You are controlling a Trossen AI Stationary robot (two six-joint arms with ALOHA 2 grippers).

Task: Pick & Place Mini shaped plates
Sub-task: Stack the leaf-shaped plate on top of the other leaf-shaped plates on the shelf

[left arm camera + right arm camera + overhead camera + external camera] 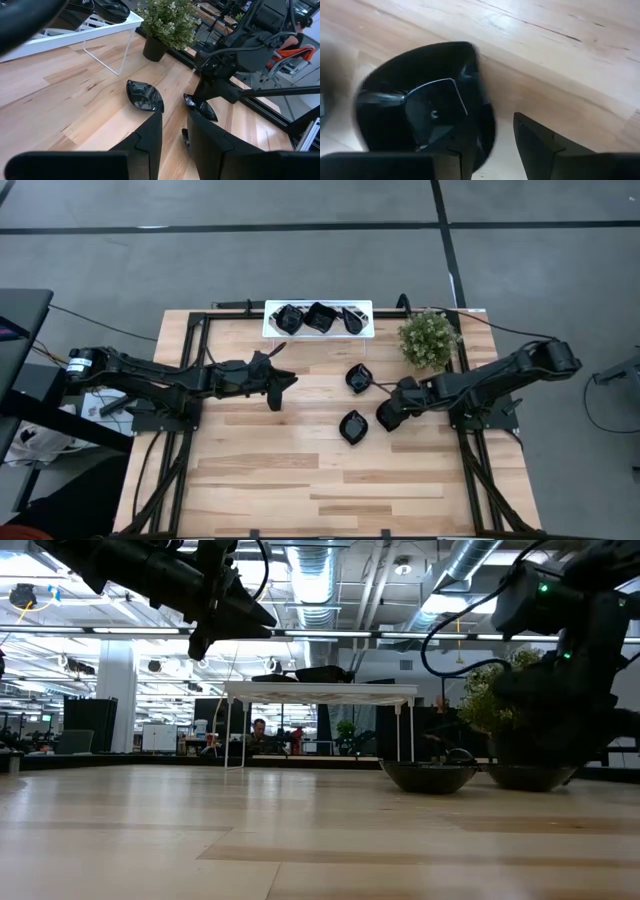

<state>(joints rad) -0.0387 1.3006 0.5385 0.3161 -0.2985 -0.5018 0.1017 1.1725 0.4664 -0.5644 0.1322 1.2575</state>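
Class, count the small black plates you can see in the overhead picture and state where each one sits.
6. Three plates lie in the white tray: left, middle, right. Three rest on the table: two below the tray, one by the right gripper. Stacked plates may hide others.

Bare tabletop point(300, 480) below 3 plates point(353, 425)

White tray point(270, 330) and potted plant point(430, 340) on wooden table point(300, 470)
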